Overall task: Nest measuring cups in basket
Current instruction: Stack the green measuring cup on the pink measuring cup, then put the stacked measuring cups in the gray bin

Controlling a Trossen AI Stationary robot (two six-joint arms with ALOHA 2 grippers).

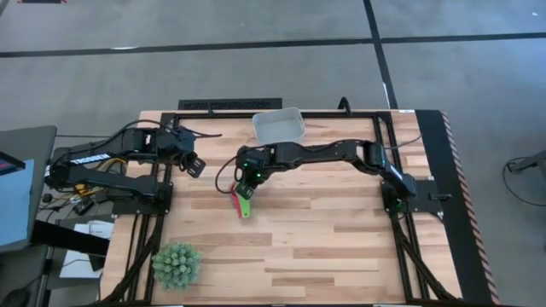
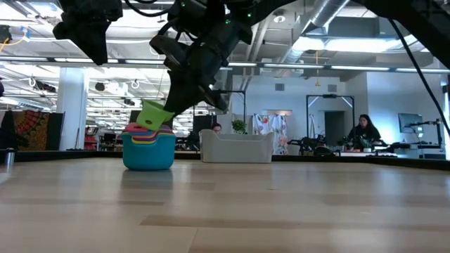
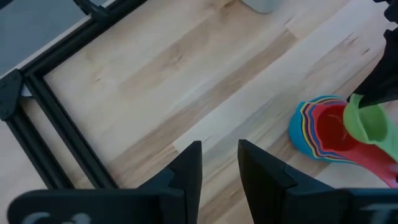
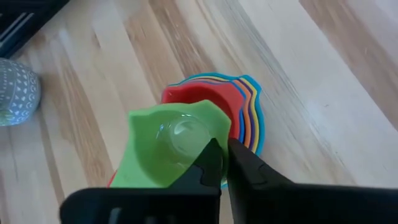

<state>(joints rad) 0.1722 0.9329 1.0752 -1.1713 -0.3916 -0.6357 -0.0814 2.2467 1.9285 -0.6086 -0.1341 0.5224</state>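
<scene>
While my right gripper (image 4: 222, 163) pinches the green cup (image 4: 171, 152) by its rim — light, stiff, slippery plastic — I hover over the stack (image 4: 245, 112).

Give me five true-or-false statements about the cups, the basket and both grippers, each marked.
1. The right gripper grips the green cup. True.
2. The nested cups sit inside the basket. False: they stand on the table, apart from the basket.
3. The left gripper holds a cup. False: it is open and empty.
4. The red cup is uppermost in the stack. True.
5. The plant lies in the basket. False: it sits at the table's near left corner.
</scene>
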